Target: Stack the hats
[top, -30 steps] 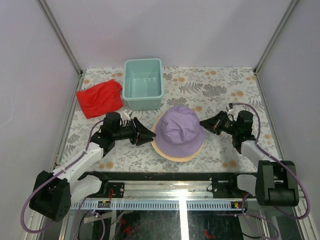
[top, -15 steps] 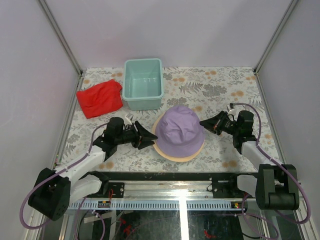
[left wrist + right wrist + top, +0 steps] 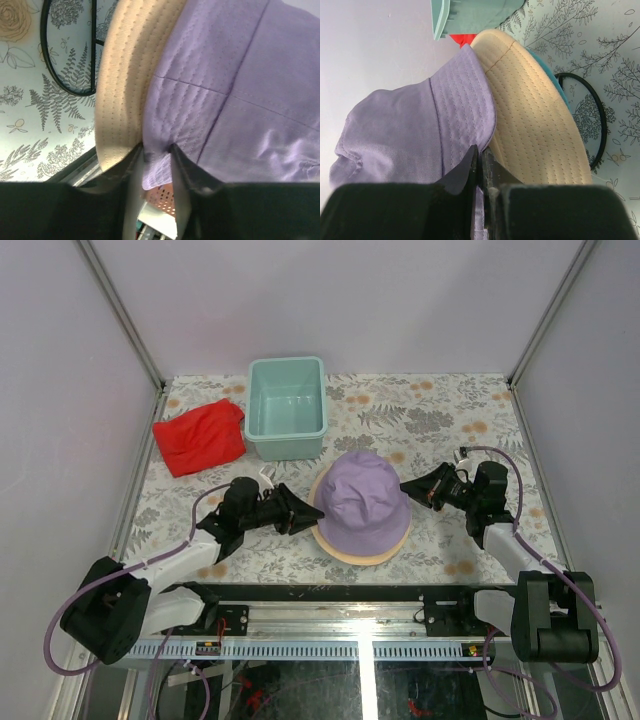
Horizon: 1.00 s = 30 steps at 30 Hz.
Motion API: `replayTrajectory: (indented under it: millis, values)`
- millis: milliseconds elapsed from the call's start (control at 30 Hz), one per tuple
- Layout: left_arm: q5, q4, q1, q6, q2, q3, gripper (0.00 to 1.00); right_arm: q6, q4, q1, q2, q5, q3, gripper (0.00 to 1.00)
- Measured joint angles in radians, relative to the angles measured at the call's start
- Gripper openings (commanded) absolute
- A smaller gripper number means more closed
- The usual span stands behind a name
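Note:
A lavender hat [image 3: 358, 495] sits on top of a tan hat [image 3: 350, 552] at the middle of the table. In the right wrist view a teal hat's brim [image 3: 563, 97] peeks out under the tan brim [image 3: 535, 125]. No dark blue hat shows. My left gripper [image 3: 305, 512] is at the pile's left side. Its jaws are closed narrowly on the lavender brim [image 3: 165, 125], just above the tan brim [image 3: 122, 75]. My right gripper [image 3: 405, 487] is at the pile's right side, shut on the lavender brim [image 3: 470, 100].
A pale-teal bin [image 3: 250, 410] stands behind the pile, and a red cloth [image 3: 200, 435] lies to its left. A thin black ring [image 3: 600, 125] lies on the flowered table under the pile's edge. Side walls close in the table left and right.
My left gripper has moved right to the pile and closed on the lavender brim. The right gripper and the hats have stayed in place.

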Motion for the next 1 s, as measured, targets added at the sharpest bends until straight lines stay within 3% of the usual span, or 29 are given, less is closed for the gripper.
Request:
replayTrajectory:
  millis: [100, 267, 533, 833, 1000]
  values:
    - [-0.01, 0.011, 0.0, -0.007, 0.0, -0.018, 0.08, -0.003, 0.0, 0.0, 0.0, 0.0, 0.0, 0.02]
    - [-0.021, 0.019, 0.004, -0.003, -0.016, -0.036, 0.0, -0.014, 0.0, 0.0, 0.0, -0.001, 0.0, 0.02]
    - [0.026, 0.04, 0.107, 0.072, 0.004, -0.058, 0.0, -0.083, -0.045, 0.003, -0.027, -0.002, -0.016, 0.02]
    - [0.117, 0.121, 0.138, 0.147, 0.178, 0.012, 0.0, -0.185, -0.084, 0.008, -0.053, 0.006, -0.049, 0.02]
    - [0.134, 0.098, 0.142, 0.182, 0.216, 0.067, 0.15, -0.237, -0.159, 0.015, -0.088, 0.028, -0.031, 0.15]
